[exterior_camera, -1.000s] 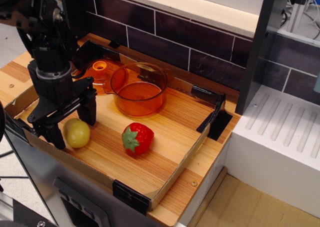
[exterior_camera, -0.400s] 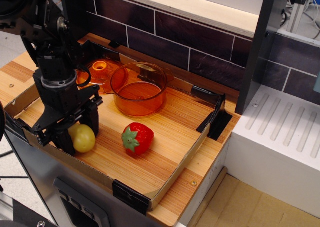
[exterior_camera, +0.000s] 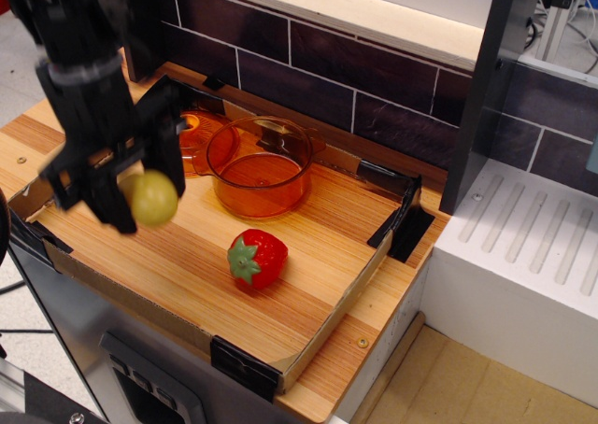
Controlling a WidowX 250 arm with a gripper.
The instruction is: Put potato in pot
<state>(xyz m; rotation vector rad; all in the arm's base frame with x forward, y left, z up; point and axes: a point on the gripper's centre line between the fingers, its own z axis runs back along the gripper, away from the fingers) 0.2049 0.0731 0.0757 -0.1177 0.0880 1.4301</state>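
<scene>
The pale-yellow potato [exterior_camera: 154, 197] is held between the black fingers of my gripper [exterior_camera: 143, 192], lifted above the wooden tray floor at the left. The gripper is shut on it. The transparent orange pot [exterior_camera: 261, 166] stands upright on the tray, to the right of and a little behind the gripper, apart from it. The pot looks empty.
A red strawberry with green leaves [exterior_camera: 256, 258] lies on the tray in front of the pot. The orange lid [exterior_camera: 195, 131] lies behind the gripper, partly hidden by it. The tray has low cardboard walls [exterior_camera: 327, 325] with black corner clips. A dark tiled wall [exterior_camera: 355, 78] stands behind.
The gripper closed around the potato on the tray floor and then rose with it, moving slightly up and back. The pot, lid and strawberry have not moved.
</scene>
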